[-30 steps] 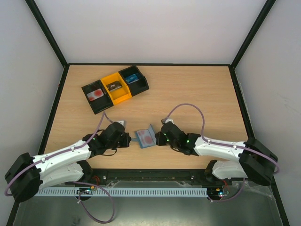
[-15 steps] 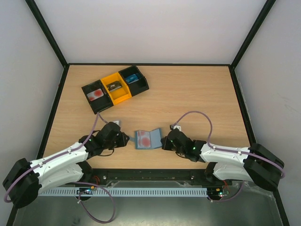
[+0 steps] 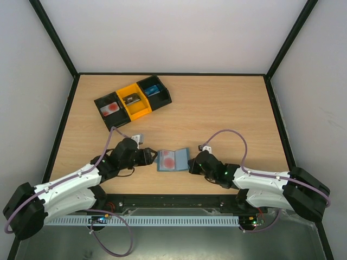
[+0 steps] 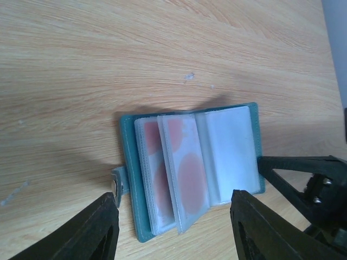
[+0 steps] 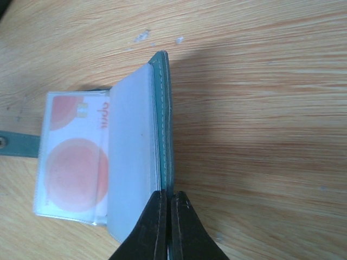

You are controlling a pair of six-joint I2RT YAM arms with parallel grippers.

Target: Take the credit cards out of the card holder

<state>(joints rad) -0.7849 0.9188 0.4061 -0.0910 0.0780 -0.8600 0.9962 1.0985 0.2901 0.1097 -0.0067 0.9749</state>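
Near table front: card holder lying open, reddish credit cards not out yet, tucked in clear sleeves | right gripper clamped on its right cover | left gripper gaping, empty, hovering over it | step: reaching in | next, guessing: pinch one card edge, slide out

Card holder lies open on the bench, near the front edge, betw. my two arms. My left fingers are just left of it, spread to either side of its end. My right fingers meet on its right edge. Credit cards sit in the sleeves, left & mid leaves. Tray is well behind, twd the far-left corner, w/ sth in each of its 3 compartments.
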